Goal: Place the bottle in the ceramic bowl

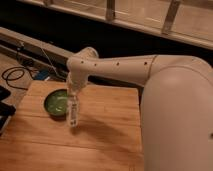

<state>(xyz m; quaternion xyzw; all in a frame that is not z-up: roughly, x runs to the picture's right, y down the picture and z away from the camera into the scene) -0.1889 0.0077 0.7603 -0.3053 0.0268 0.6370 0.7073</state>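
The green ceramic bowl (56,103) sits on the wooden table (110,130) at the left. My white arm reaches in from the right. My gripper (74,98) points down at the bowl's right rim and is shut on the top of the slim whitish bottle (73,115). The bottle hangs upright from the gripper, just right of the bowl, with its lower end close to the table top. The bottle overlaps the bowl's right edge in this view.
My arm's large white upper segment (175,110) fills the right side. Black cables (17,75) and a blue object (41,75) lie on the floor left of the table. A dark rail and a glass barrier run along the back.
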